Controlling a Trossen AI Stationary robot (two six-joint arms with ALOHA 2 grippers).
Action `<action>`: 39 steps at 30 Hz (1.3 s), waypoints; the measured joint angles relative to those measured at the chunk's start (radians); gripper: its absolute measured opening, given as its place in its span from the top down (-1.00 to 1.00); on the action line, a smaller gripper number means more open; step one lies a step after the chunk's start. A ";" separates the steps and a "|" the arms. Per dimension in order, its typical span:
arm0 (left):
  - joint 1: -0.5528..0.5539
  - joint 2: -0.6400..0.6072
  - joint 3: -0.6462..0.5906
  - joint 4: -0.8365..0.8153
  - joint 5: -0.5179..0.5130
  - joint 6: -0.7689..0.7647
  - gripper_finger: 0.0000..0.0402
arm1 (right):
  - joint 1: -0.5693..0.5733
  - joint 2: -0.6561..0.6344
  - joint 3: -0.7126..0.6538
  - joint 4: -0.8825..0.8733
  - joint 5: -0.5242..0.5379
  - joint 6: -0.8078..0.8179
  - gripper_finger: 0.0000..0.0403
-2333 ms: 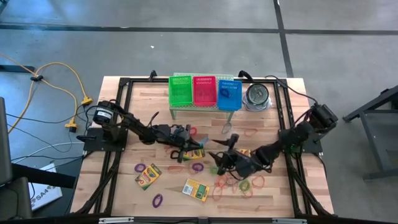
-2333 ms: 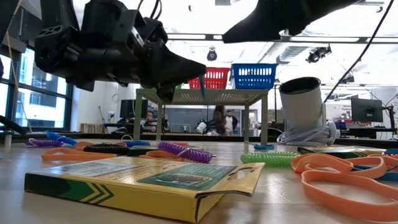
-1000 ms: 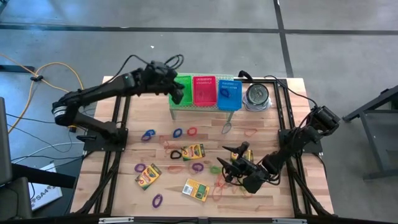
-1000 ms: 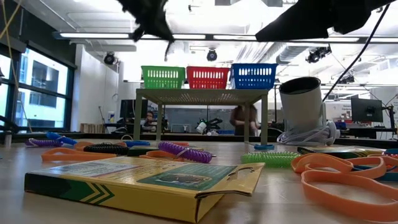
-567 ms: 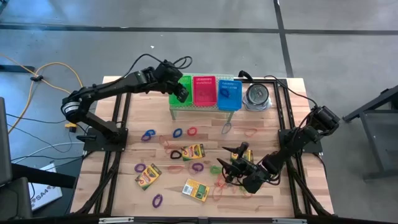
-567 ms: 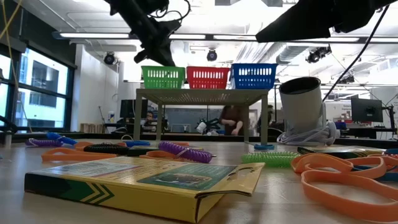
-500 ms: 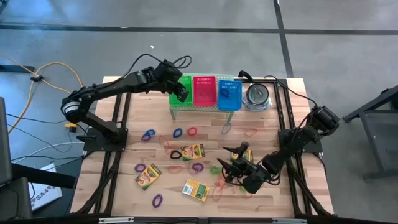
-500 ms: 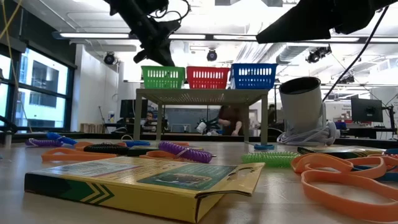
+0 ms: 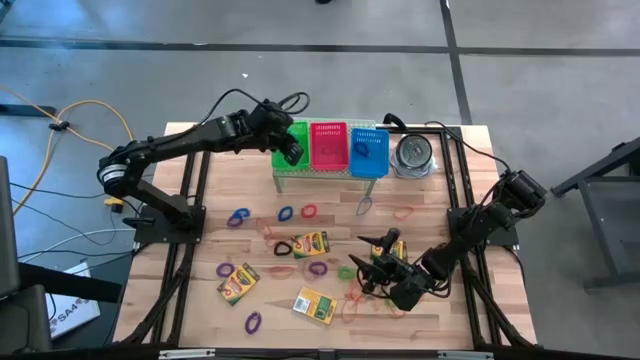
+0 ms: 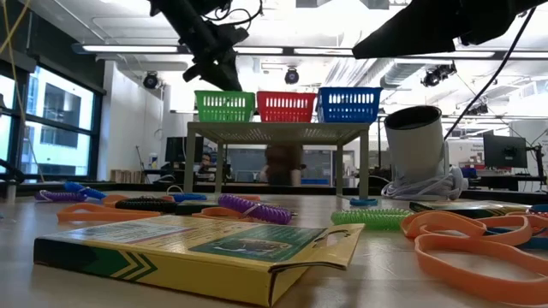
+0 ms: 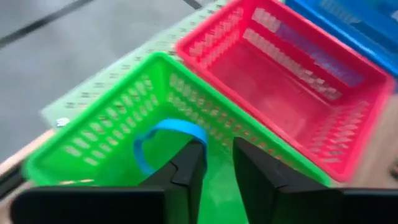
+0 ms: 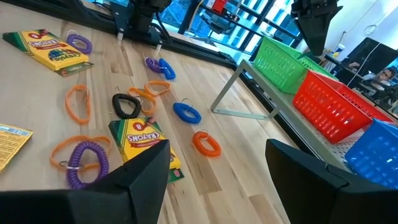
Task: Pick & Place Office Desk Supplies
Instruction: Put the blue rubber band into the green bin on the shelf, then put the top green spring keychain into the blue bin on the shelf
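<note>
Left gripper hovering over the green basket, fingers standing slightly apart with a blue rubber band at their tips, right gripper waiting well above the desk, fingers open and holding nothing, crayon boxes lying scattered

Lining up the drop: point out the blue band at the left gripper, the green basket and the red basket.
blue band (image 11: pixel 166 127), left wrist view, top of loop.
green basket (image 11: pixel 118 93), left wrist view, far rim.
red basket (image 11: pixel 298 46), left wrist view, far rim.
</note>
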 joint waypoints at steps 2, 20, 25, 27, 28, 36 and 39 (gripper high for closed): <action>-0.001 0.000 0.000 0.000 -0.016 -0.001 0.44 | 0.000 0.000 0.000 0.000 0.000 0.000 -0.26; -0.053 -0.001 0.013 -0.076 -0.020 0.130 0.31 | -0.005 0.000 0.000 -0.011 -0.012 0.014 -0.26; -0.047 -0.001 0.075 -0.134 -0.032 0.154 0.31 | -0.028 0.000 0.000 -0.004 -0.052 0.019 -0.26; -0.046 -0.001 0.107 -0.162 -0.033 0.154 0.31 | -0.036 0.000 0.000 -0.001 -0.072 0.019 -0.26; -0.044 0.000 0.123 -0.184 -0.031 0.154 0.31 | -0.040 0.000 0.000 0.000 -0.081 0.019 -0.26; -0.013 0.113 0.275 -0.361 -0.008 0.076 0.31 | -0.042 0.000 0.000 0.002 -0.100 0.024 -0.26; -0.016 0.161 0.329 -0.399 -0.005 0.078 0.31 | -0.042 0.000 0.000 0.000 -0.102 0.033 -0.26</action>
